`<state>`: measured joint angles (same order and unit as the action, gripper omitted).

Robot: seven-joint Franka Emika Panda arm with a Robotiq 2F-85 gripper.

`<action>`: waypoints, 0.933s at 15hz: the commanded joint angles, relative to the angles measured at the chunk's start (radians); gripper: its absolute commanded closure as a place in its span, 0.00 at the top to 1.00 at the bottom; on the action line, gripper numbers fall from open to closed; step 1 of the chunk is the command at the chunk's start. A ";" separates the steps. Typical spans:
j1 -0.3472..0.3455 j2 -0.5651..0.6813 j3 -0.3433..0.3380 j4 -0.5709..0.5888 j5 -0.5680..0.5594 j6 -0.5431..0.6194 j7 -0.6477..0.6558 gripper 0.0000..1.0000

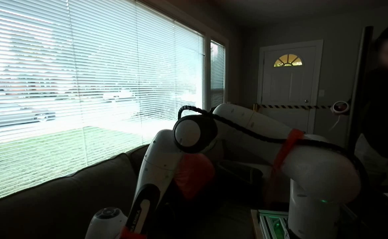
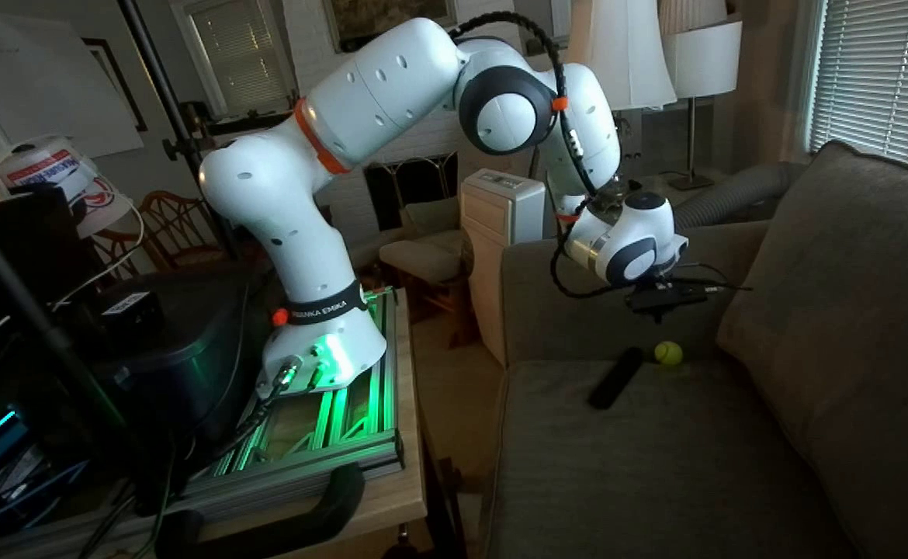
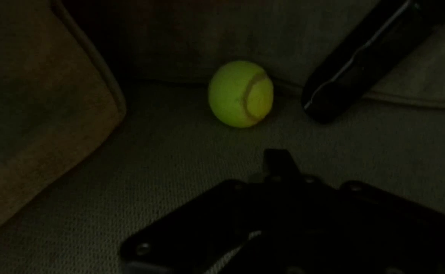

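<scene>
My end effector, pressed together with nothing between, hangs above the sofa seat, where 1 tennis ball lies ahead and slightly left in the wrist view, just beside a slanting black object.

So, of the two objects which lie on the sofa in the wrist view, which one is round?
The ball: it is round and yellow-green, while the black object, to its right in the wrist view, is long.
</scene>
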<state>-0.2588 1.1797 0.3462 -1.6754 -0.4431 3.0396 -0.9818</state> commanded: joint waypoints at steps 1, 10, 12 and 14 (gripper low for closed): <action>0.125 -0.015 -0.157 0.005 0.005 0.008 0.015 0.00; 0.453 0.250 -0.535 0.280 0.009 0.220 0.144 0.00; 0.495 0.323 -0.593 0.366 0.024 0.242 0.196 0.00; 0.517 0.387 -0.632 0.453 0.033 0.241 0.247 0.00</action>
<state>0.2174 1.4345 -0.2174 -1.3922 -0.4361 3.2552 -0.8082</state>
